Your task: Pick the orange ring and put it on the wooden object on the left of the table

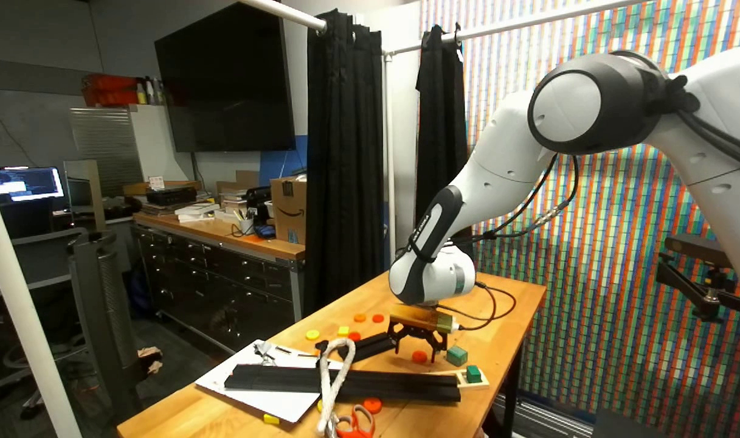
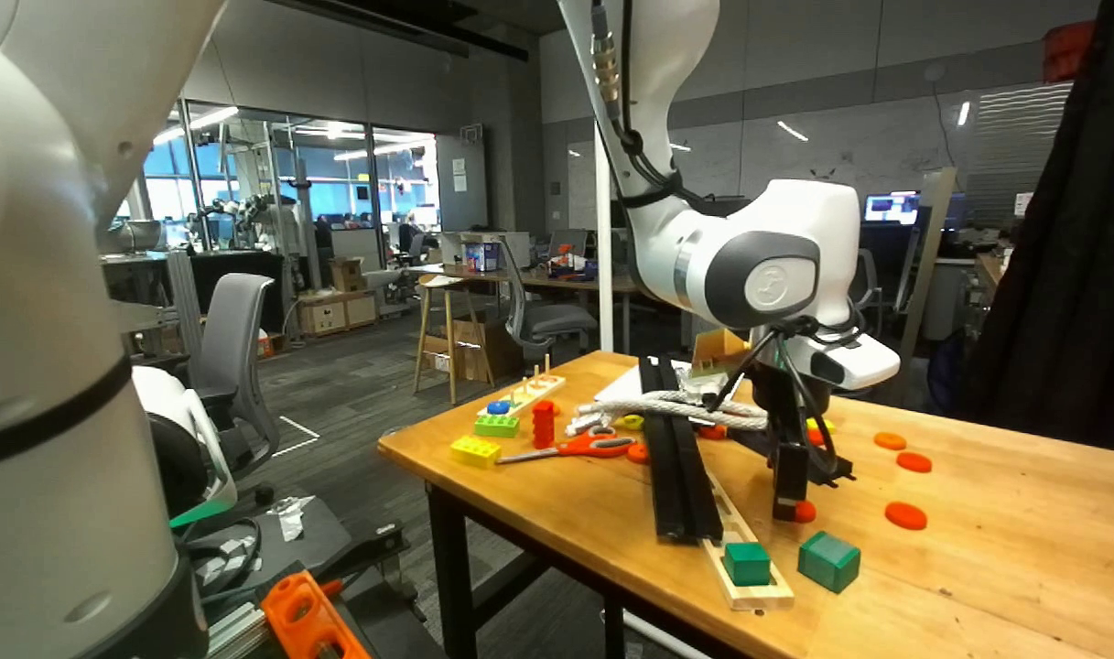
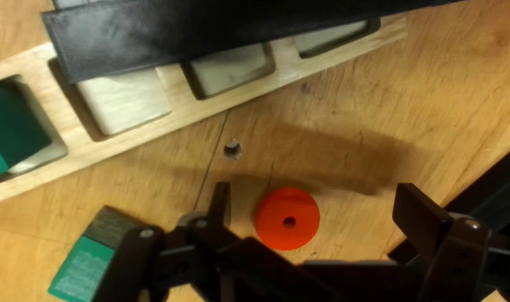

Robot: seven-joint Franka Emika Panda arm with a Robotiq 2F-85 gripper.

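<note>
Black fingers (image 3: 420, 222) stand wide; the flat, round orange-red ring (image 3: 286, 206) looks nearer 1 side, so best centre before closing low.

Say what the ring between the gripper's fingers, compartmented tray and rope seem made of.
Orange-red ring: matte plastic or painted wood; even colour, no grain showing. Compartmented tray: probably bare wood, pale with faint grain. Rope: dull white fibre, ridged strands, perhaps cotton.
</note>
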